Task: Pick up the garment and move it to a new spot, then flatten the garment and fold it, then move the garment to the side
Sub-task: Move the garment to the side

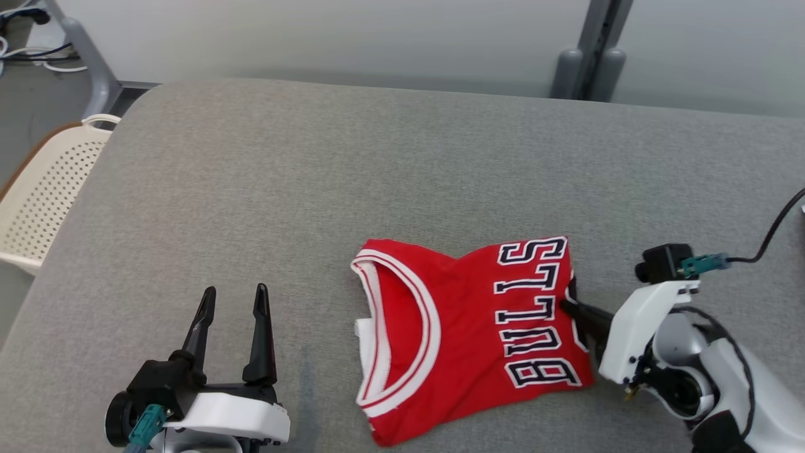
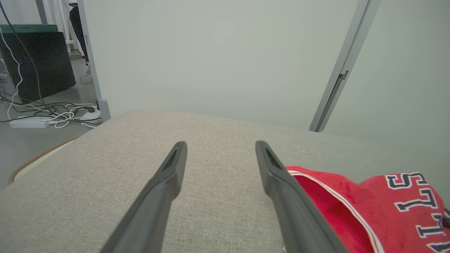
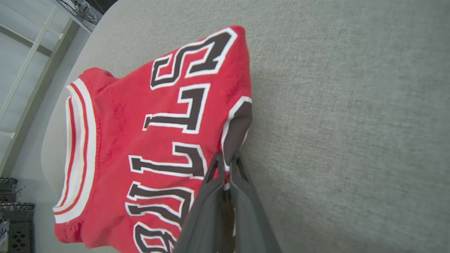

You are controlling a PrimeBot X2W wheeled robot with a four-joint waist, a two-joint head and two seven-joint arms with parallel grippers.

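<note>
Near the tabletop's (image 1: 402, 157) front edge, right of middle, the head view's got the red jersey (image 1: 465, 333) lying flat-ish, right gripper (image 1: 569, 306) pinched on its right edge. Left wrist view: left gripper (image 2: 219, 147) spread wide, jersey just beside it. Right wrist view: fingers clamped on the jersey's dark trim.

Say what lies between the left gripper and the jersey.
Nothing: between the left gripper and the jersey there is only bare grey table, as the head view shows.
</note>
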